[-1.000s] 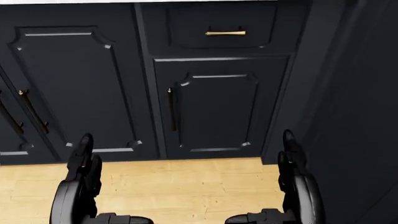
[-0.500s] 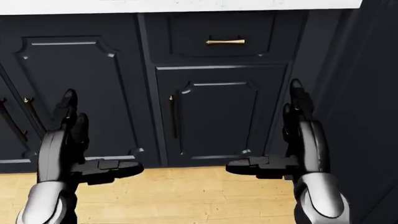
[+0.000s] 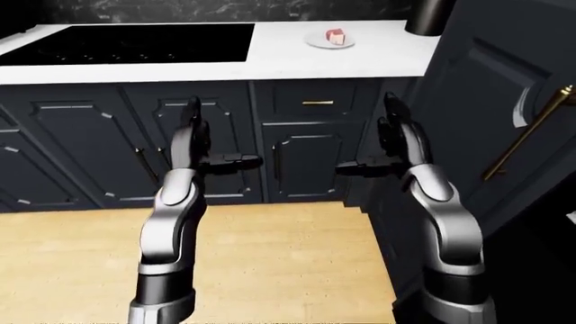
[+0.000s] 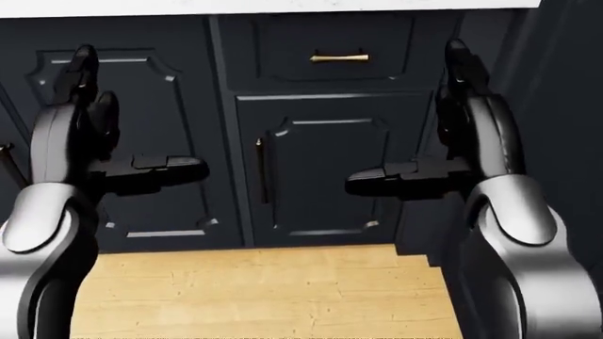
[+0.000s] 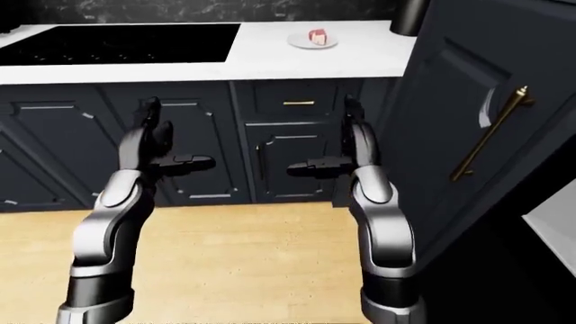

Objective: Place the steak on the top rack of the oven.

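Left-eye view: the steak (image 3: 335, 36) lies on a small plate (image 3: 318, 42) on the white counter (image 3: 360, 61) at upper centre, well above and apart from both hands. The left hand (image 3: 200, 145) and right hand (image 3: 389, 150) are raised at mid-frame, fingers spread and holding nothing, thumbs pointing toward each other. A black cooktop (image 3: 135, 42) fills the upper left; dark cabinets (image 3: 81, 142) run beneath the counter.

Head view: the steak is out of frame. Both empty hands stand spread at the left and right edges, framing a cabinet door (image 4: 325, 173) and a drawer with a brass handle (image 4: 339, 57). Wood floor (image 4: 254, 293) lies at the bottom.

Right-eye view: a tall dark door (image 5: 459, 128) with a long brass handle (image 5: 488, 135) stands at right, beside the right hand.
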Available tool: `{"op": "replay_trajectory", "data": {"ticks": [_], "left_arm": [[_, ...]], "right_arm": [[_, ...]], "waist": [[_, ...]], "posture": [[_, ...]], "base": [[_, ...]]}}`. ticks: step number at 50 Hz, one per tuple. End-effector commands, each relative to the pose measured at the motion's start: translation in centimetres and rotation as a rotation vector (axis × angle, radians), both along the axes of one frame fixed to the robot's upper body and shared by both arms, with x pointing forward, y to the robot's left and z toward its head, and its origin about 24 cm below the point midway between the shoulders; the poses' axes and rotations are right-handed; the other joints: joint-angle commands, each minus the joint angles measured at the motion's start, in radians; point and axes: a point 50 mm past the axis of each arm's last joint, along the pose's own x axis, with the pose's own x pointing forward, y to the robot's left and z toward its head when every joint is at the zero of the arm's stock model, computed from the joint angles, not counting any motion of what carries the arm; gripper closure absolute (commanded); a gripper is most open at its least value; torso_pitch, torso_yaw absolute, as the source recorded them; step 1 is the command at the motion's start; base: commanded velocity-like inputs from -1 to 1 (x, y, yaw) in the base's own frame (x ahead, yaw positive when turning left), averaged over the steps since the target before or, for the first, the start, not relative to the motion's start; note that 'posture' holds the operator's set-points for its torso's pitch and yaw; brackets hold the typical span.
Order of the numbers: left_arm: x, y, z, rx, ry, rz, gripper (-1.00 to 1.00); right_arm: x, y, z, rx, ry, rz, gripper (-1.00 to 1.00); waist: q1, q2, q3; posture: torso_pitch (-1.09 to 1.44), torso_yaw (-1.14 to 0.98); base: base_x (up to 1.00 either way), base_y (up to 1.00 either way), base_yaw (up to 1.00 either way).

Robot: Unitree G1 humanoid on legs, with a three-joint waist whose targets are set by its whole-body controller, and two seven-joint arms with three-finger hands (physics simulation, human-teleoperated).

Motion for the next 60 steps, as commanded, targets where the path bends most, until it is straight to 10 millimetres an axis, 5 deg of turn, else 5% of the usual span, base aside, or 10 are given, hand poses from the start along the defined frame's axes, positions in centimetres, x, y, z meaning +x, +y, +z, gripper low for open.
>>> {"op": "replay_trajectory", "data": {"ticks": [1, 24, 29, 32, 36, 42, 45, 46, 51, 60], "left_arm": [[0.0, 0.0, 2.2, 0.002, -0.09, -0.002, -1.0], [0.0, 0.0, 2.1, -0.005, -0.08, -0.003, -1.0], [-0.1, 0.2, 2.3, -0.007, -0.085, 0.003, -1.0], [-0.2, 0.2, 2.8, -0.008, -0.094, 0.004, -1.0], [-0.2, 0.4, 2.5, -0.006, -0.091, 0.009, -1.0], [-0.2, 0.4, 2.4, -0.008, -0.089, 0.01, -1.0], [-0.1, 0.4, 2.6, -0.009, -0.092, 0.012, -1.0], [-0.1, 0.4, 2.8, -0.01, -0.093, 0.011, -1.0], [0.0, 0.4, 2.6, -0.005, -0.092, 0.014, -1.0], [0.1, 0.4, 2.7, 0.004, -0.096, 0.017, -1.0]], "right_arm": [[-0.2, -0.1, 2.4, 0.005, -0.099, -0.004, -1.0], [-0.1, -0.5, 3.2, -0.018, -0.113, -0.013, -1.0], [-0.2, -0.5, 3.2, -0.021, -0.114, -0.014, -1.0], [-0.2, -0.5, 3.6, -0.026, -0.116, -0.016, -1.0], [-0.1, -0.3, 3.6, -0.026, -0.117, -0.011, -1.0], [-0.1, -0.2, 3.3, -0.027, -0.113, -0.009, -1.0], [-0.1, -0.3, 3.6, -0.029, -0.115, -0.011, -1.0], [-0.1, -0.3, 3.7, -0.03, -0.115, -0.01, -1.0], [-0.1, -0.3, 3.7, -0.035, -0.112, -0.009, -1.0], [-0.2, -0.4, 3.5, -0.039, -0.113, -0.012, -1.0]], "waist": [[-0.001, 0.0, -0.023], [-0.007, 0.03, 0.004], [-0.004, 0.008, -0.003], [-0.003, -0.046, -0.001], [-0.003, -0.039, -0.009], [-0.013, 0.014, 0.007], [-0.018, 0.098, -0.02], [-0.006, 0.053, -0.005], [0.0, 0.057, -0.01], [0.016, -0.069, -0.026]], "posture": [[0.0, 0.0], [0.0, 0.0], [0.0, 0.0], [0.0, 0.0], [0.0, 0.0], [0.0, 0.0], [0.0, 0.0], [0.0, 0.0], [0.0, 0.0], [0.0, 0.0]], "base": [[0.0, 0.0, 0.0], [0.11, 0.0, 0.0], [0.21, 0.0, 0.0], [0.21, 0.0, 0.0], [0.2, 0.0, 0.0], [0.2, 0.0, 0.0], [0.21, 0.0, 0.0], [0.21, 0.0, 0.0], [0.21, 0.0, 0.0], [0.21, 0.0, 0.0]]}}
